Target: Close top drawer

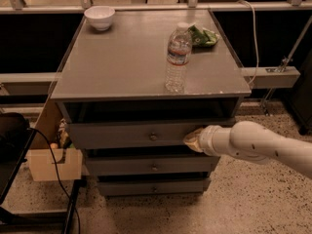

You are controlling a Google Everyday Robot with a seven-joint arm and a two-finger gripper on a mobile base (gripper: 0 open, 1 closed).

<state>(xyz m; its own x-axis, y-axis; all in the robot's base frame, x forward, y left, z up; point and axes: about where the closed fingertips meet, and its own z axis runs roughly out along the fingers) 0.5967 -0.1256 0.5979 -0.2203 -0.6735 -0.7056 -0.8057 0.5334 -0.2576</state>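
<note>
The top drawer (126, 133) is a grey wood-grain drawer under the cabinet top, with a small round metal knob (153, 136) at its centre. It stands slightly out from the cabinet, with a dark gap above its front. My gripper (191, 139) comes in from the right on a white arm (253, 143) and rests against the right part of the drawer front.
On the cabinet top (122, 62) stand a clear water bottle (177, 58), a white bowl (100, 17) at the back left and a green bag (202, 35) at the back right. Two lower drawers (154, 166) sit below. A cardboard box (51, 160) and a cable (53, 155) are at left.
</note>
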